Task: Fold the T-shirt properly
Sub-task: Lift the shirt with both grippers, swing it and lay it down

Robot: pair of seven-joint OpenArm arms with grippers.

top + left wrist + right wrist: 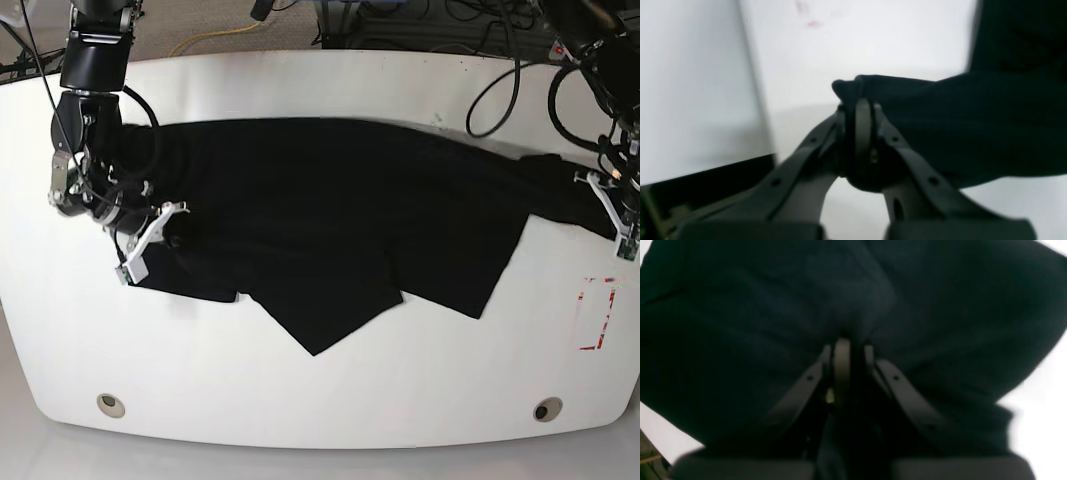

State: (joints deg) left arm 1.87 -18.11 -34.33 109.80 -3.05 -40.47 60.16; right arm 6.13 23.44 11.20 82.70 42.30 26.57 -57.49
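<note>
Both grippers pinched onto one black T-shirt (330, 210), stretched across the white table (320, 400).

Left gripper (863, 100): I see its jaws closed on a bunched edge, cloth trailing off to one side in the wrist view. Right gripper (846, 343): jaws closed on fabric that fills its wrist view. In the base view the shirt's long axis runs side to side between my two arms, ragged folded flaps hanging toward the near edge.
</note>
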